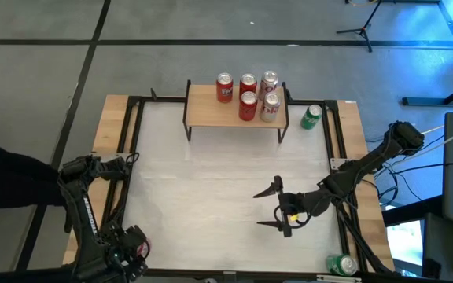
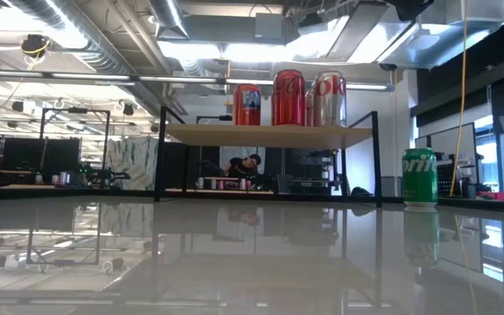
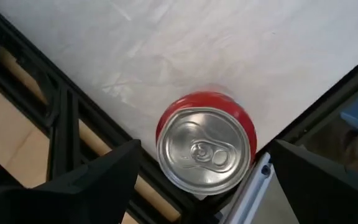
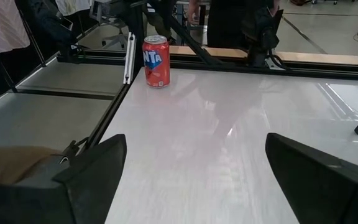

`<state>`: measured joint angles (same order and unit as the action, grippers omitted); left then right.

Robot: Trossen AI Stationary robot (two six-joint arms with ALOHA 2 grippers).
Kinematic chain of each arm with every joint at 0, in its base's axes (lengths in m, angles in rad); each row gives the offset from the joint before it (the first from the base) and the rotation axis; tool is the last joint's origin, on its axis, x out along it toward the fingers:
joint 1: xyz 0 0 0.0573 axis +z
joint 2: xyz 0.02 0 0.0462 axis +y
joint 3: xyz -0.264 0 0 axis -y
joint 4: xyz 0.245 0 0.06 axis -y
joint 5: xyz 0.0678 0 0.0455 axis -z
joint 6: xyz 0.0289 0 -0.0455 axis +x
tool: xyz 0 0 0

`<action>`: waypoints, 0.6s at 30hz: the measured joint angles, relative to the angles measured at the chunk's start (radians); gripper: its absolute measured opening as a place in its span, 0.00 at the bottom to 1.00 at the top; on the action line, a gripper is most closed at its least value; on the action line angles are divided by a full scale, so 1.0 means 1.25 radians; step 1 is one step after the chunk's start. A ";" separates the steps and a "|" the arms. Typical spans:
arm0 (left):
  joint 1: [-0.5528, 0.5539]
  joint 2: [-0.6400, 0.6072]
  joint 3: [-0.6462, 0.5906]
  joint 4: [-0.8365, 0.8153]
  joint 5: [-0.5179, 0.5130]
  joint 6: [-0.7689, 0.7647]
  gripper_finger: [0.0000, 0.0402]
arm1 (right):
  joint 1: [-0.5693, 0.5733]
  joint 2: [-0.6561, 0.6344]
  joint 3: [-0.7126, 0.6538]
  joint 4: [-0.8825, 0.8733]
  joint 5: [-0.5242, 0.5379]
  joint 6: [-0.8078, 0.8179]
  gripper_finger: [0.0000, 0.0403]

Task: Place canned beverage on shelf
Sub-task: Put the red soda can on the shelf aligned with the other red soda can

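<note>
A red canned beverage (image 3: 206, 149) stands upright in the table's near left corner, and shows as a red can (image 4: 156, 61) in the right wrist view. My left gripper (image 1: 128, 250) hangs above it, pointing down and open, one finger on either side of the can's top without touching. My right gripper (image 1: 278, 206) stands open over the table's right half, holding nothing. The shelf (image 1: 234, 114), a light-wood top on black legs, stands at the far edge and carries several red and silver cans (image 2: 289, 96).
A green can (image 1: 311, 116) stands on the table just right of the shelf. Another green can (image 1: 340, 265) stands inside the frame at the near right corner. A black frame rail (image 3: 61, 124) borders the table close beside the red can.
</note>
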<state>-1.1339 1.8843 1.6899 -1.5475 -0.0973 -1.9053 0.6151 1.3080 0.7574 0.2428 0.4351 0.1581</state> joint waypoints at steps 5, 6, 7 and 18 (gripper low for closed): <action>0.000 0.000 -0.025 0.017 0.002 0.002 0.86 | 0.000 0.000 0.000 0.000 0.000 0.000 0.95; 0.000 0.000 -0.030 0.029 0.002 0.005 0.86 | 0.000 0.000 0.000 0.000 0.000 0.000 0.95; 0.000 0.000 -0.035 0.039 0.002 0.010 0.86 | 0.000 0.000 0.000 0.000 0.000 0.000 0.95; 0.000 0.000 -0.085 0.090 0.032 0.024 0.87 | 0.000 0.000 0.000 0.000 -0.001 0.001 0.95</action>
<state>-1.1339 1.8843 1.5837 -1.4356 -0.0568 -1.8754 0.6151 1.3079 0.7574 0.2424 0.4344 0.1593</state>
